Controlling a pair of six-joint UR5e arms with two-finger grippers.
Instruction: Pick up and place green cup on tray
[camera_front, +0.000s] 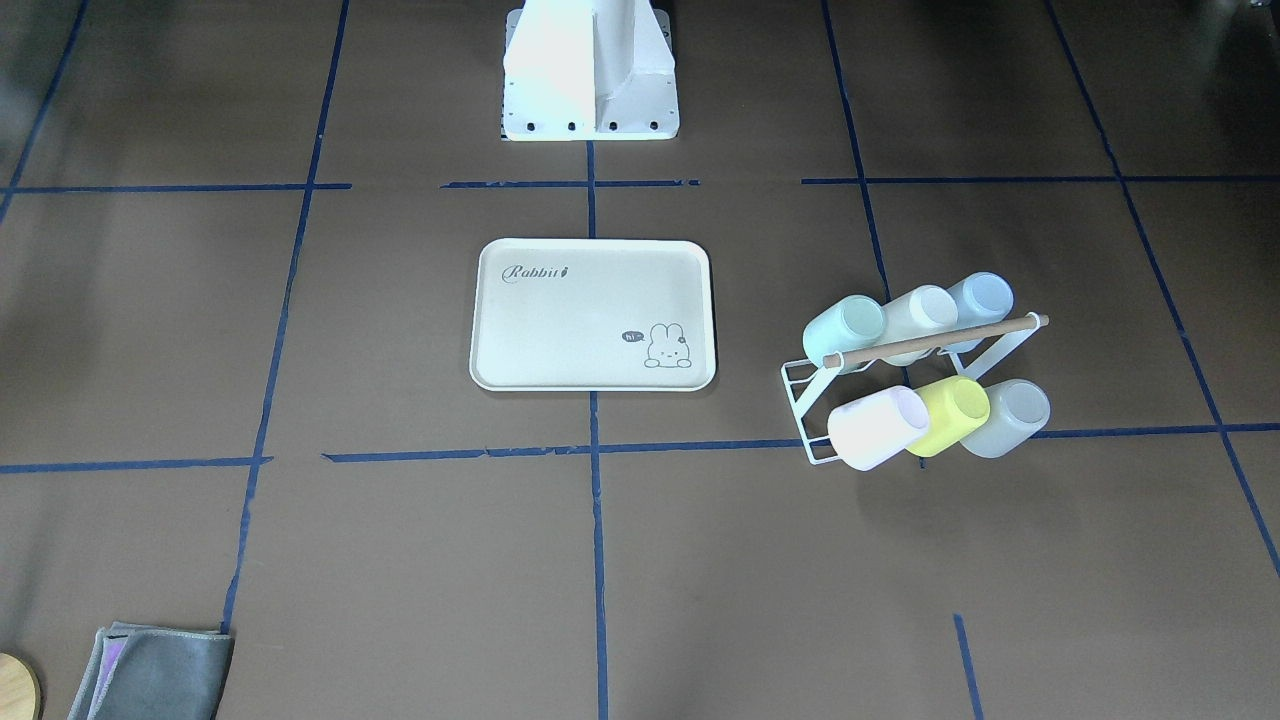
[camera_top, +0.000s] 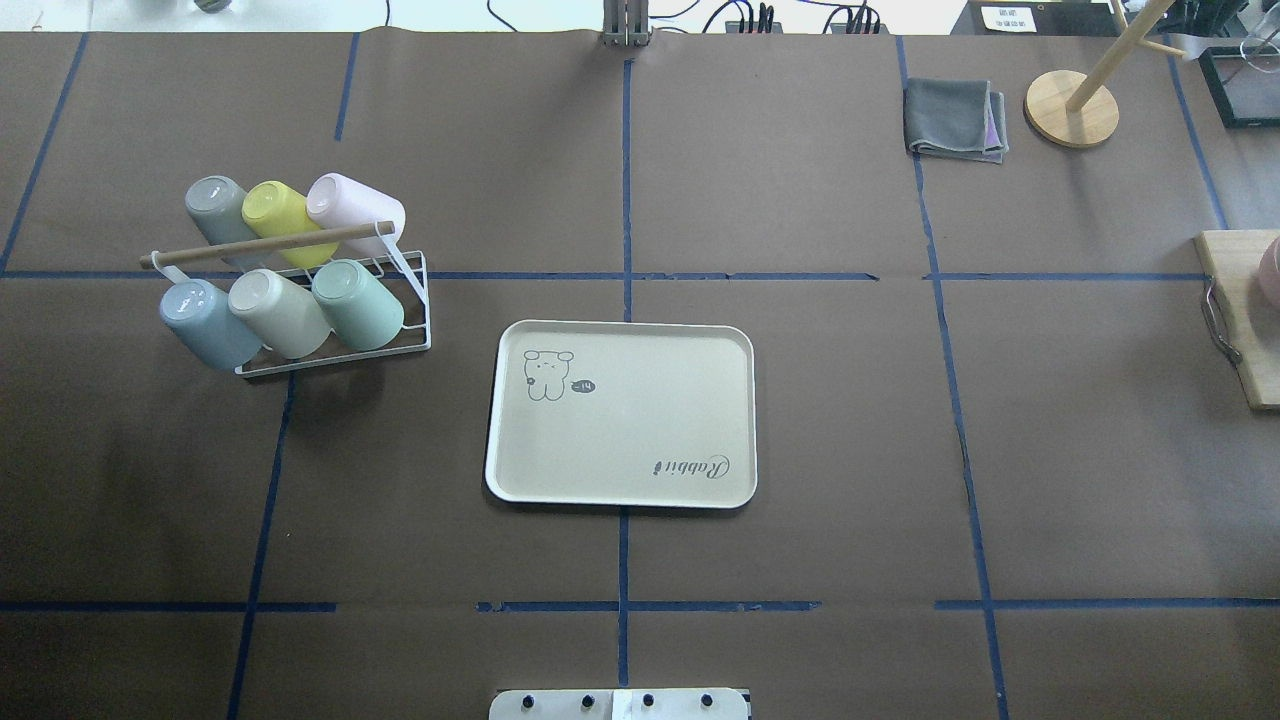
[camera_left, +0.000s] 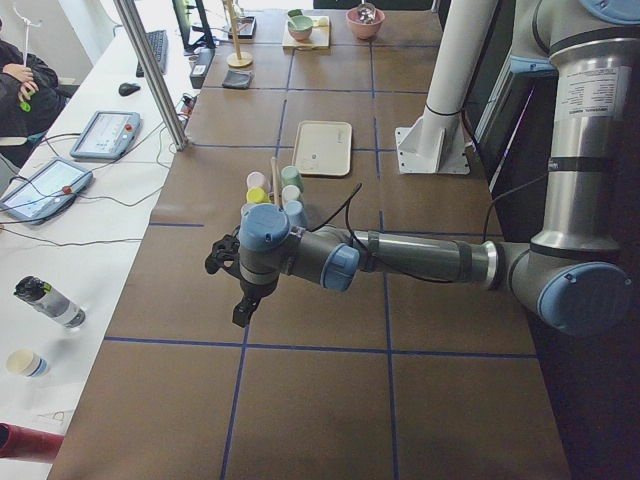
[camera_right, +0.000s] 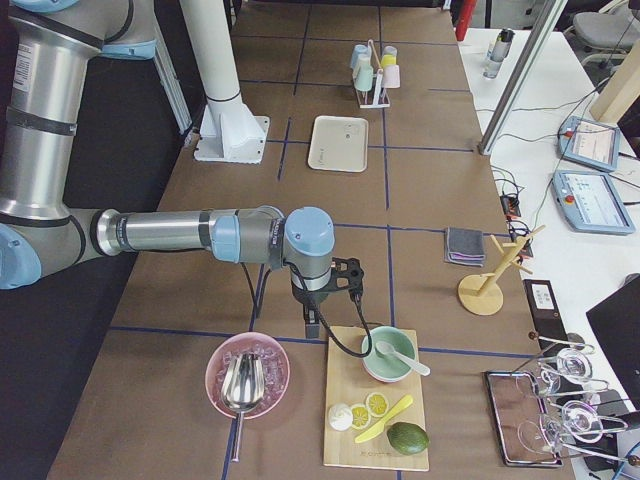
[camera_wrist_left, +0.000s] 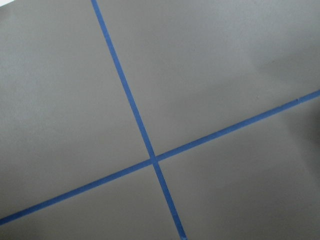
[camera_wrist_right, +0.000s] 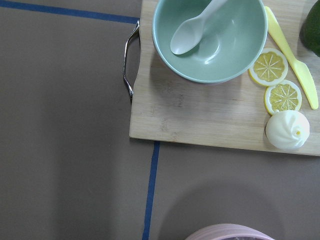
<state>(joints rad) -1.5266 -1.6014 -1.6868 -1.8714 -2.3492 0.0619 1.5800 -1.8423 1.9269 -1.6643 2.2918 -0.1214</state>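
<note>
Green cup (camera_top: 357, 304) racked near tray (camera_top: 640, 420); left claw (camera_left: 220, 262), right claw (camera_right: 348, 280): can't tell (far).

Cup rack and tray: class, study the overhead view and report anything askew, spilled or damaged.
Nothing stands out. The green cup and five others lean on the rack in two even rows; none has fallen. The tray lies flat, roughly square to the tape lines.

Six cups (camera_top: 358, 303), one rack (camera_top: 260, 246), one tray (camera_top: 650, 420), one cloth (camera_top: 953, 118)
</note>
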